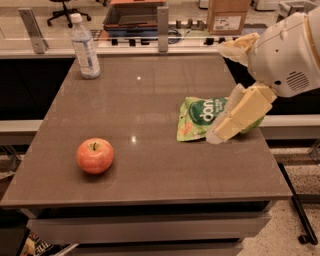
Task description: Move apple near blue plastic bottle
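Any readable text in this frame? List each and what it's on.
"dan": white letters on the green snack bag; the rest is hidden behind the gripper, which hangs over the right side of the table.
Label on the blue plastic bottle: too blurred to read.
Label on the cardboard box: too blurred to read.

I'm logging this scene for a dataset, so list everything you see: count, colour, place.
apple: one, red-orange, front left of the table
blue plastic bottle: one, clear with white cap, upright at the back left corner
snack bag: one, green, lying on the table's right side
cardboard box: one, brown, behind the table, right
end effector: one, cream, over the table's right side, covering the snack bag's right end
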Robot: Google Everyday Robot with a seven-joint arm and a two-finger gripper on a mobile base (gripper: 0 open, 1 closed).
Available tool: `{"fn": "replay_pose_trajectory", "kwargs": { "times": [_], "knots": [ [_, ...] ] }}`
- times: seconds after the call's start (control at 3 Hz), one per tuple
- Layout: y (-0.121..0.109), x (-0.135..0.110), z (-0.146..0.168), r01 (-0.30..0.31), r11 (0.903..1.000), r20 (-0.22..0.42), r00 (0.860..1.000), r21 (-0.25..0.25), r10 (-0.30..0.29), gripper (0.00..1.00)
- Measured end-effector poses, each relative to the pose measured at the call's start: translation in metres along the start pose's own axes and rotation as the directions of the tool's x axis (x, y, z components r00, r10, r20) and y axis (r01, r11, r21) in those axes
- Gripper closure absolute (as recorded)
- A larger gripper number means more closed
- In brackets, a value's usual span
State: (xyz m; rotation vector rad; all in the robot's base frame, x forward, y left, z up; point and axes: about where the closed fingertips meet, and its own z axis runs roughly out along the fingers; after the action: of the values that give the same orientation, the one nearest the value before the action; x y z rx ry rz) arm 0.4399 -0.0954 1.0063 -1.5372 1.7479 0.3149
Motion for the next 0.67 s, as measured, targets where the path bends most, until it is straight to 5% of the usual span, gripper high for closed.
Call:
{"fn": "replay_pose_trajectory", "kwargs": {
  "times": [0.67],
  "knots": [
    [0.033,-0.044,0.077,-0.018,0.9966,0.129,0.991,-0.080,0.029,0.00]
  ]
}}
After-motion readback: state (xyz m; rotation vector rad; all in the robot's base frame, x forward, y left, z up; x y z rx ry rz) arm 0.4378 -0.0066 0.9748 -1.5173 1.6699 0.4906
